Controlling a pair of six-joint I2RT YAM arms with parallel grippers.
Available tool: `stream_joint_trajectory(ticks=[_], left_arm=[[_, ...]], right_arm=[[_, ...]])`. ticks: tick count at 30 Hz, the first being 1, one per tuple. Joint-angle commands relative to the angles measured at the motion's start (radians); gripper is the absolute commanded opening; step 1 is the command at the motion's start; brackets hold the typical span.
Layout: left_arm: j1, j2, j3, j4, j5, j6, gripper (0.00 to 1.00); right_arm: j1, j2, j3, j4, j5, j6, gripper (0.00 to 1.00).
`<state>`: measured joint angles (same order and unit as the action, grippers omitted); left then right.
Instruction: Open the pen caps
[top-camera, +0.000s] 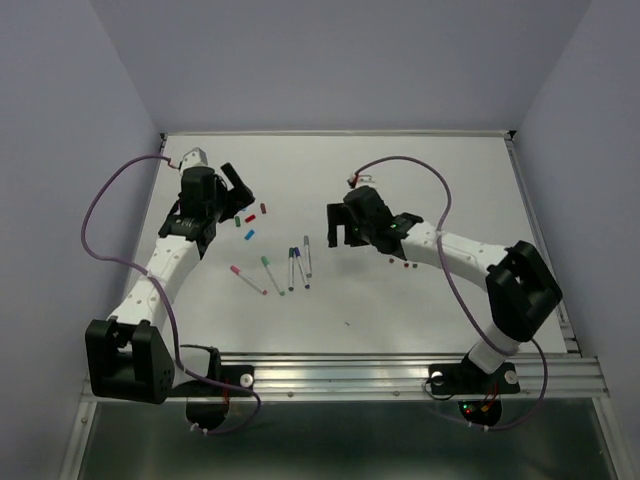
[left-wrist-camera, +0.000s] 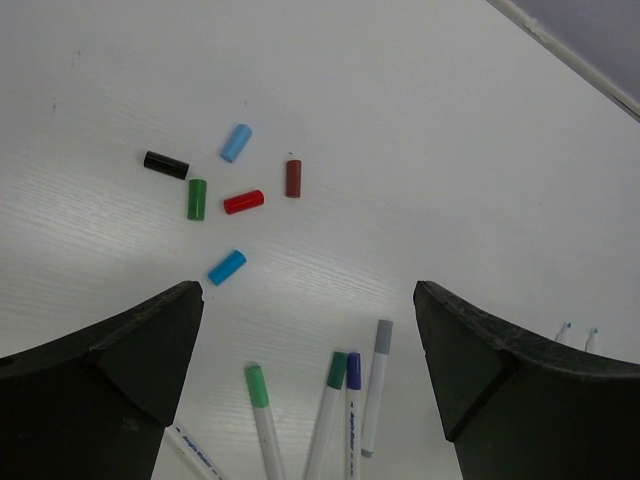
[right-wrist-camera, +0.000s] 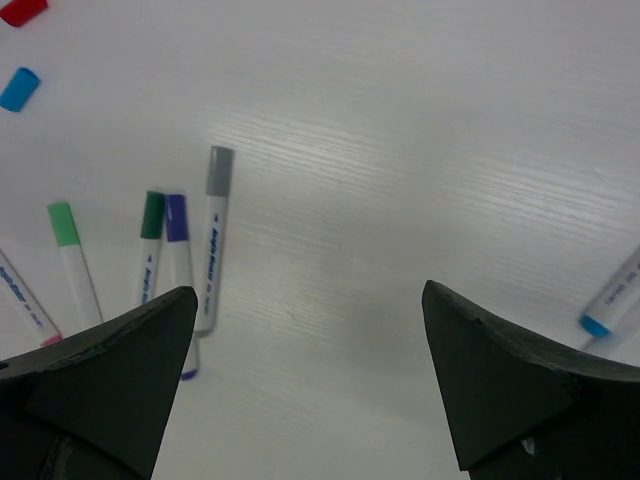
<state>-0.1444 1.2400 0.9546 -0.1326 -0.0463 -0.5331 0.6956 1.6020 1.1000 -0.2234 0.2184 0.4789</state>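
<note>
Now my left end effector (left-wrist-camera: 305, 292) and right end effector (right-wrist-camera: 307, 292) both gape empty over the table (right-wrist-camera: 420, 120), where the capped pens (right-wrist-camera: 179, 265) lie fanned: light, stiff, probably slick, so pinch barrel (right-wrist-camera: 211, 285) and cap (right-wrist-camera: 219, 168) separately.

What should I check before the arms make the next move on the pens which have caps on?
1. The left gripper is open and empty: ok.
2. The right gripper is open and empty: ok.
3. All caps off: not ok; the grey-capped pen, purple-capped pen, dark-green-capped pen and light-green-capped pen wear caps.
4. The loose caps lie apart from those pens: ok.
5. The blue-ended pen beside the right gripper is uncapped: cannot tell.
</note>
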Motion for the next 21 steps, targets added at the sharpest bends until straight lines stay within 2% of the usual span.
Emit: stream_joint_trajectory(ticks=[1,4,8,15,21], left_arm=[[-0.004,-0.056,-0.023,0.022,-0.003,-0.001,0.99],[-0.004,-0.066,-0.034,0.022,-0.001,0.001,0.99],[-0.004,-0.073,-0.045,0.027,0.01,0.002,0.99],[-0.004,-0.076,-0.054,0.036,0.01,0.005,0.99],[-0.004,-0.071,-0.059,0.044,0.013,0.008,0.99]], right_arm=[[0.1,0.149,0.208,-0.082,0.153,0.032,1.0],[0.137,0.312,0.337,-0.148,0.203,0.053,1.0],[0.148,0.412,0.441,-0.172,0.207,0.072,1.0],[0.193,0.513,0.527,-0.226,0.223,0.055,1.0],[0.222,0.558,0.529,-0.257,0.217,0.053,1.0]])
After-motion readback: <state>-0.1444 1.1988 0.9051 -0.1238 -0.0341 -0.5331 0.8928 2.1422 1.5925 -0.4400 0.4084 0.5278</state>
